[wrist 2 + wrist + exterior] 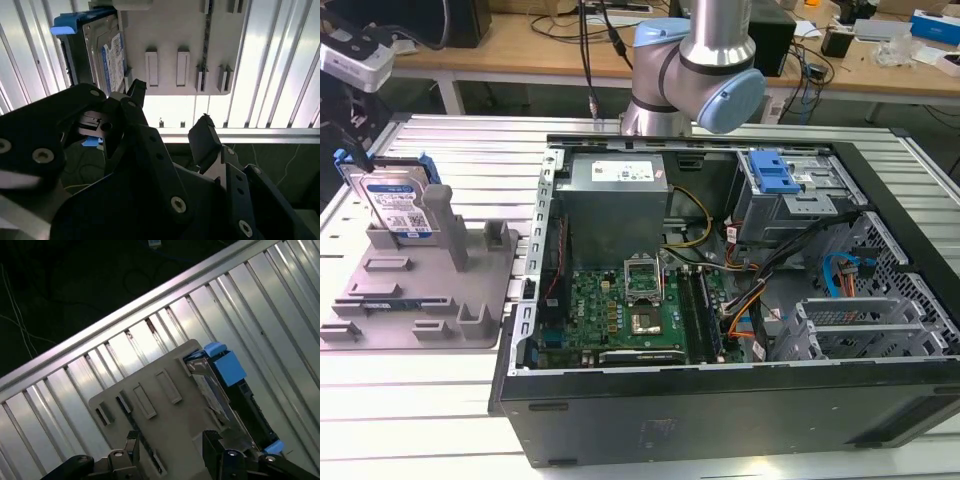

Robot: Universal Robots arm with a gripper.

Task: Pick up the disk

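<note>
Presently my gripper (170, 105) stands with its jaws apart, and the gap between them shows a bare edge of the grey holder tray (170, 30) and the bright slats of the aluminium table (280, 60). One of my fingers (135, 95) sits just beside the disk (107, 55). I cannot tell whether the two touch. In the first wrist view my gripper (172, 436) again shows both fingertips separated above the holder tray (180, 415), with the disk (212, 390) off to the side of one fingertip, outside the gap. The disk stands upright on its edge in a slot at one end of the tray. Its white-and-blue label faces the tray's posts, and its blue side rails show at both ends. In the exterior view, the disk (398, 205) stands at the far corner of the holder tray (430, 300), which lies flat on the table (420, 400) at the exterior view's left. Well apart from it, toward the exterior view's right, an open computer case (720, 440) lies on the table, with a green motherboard (620, 310) and a blue-handled drive cage (770, 175) inside. The arm (695, 60) rises behind the case.
</note>
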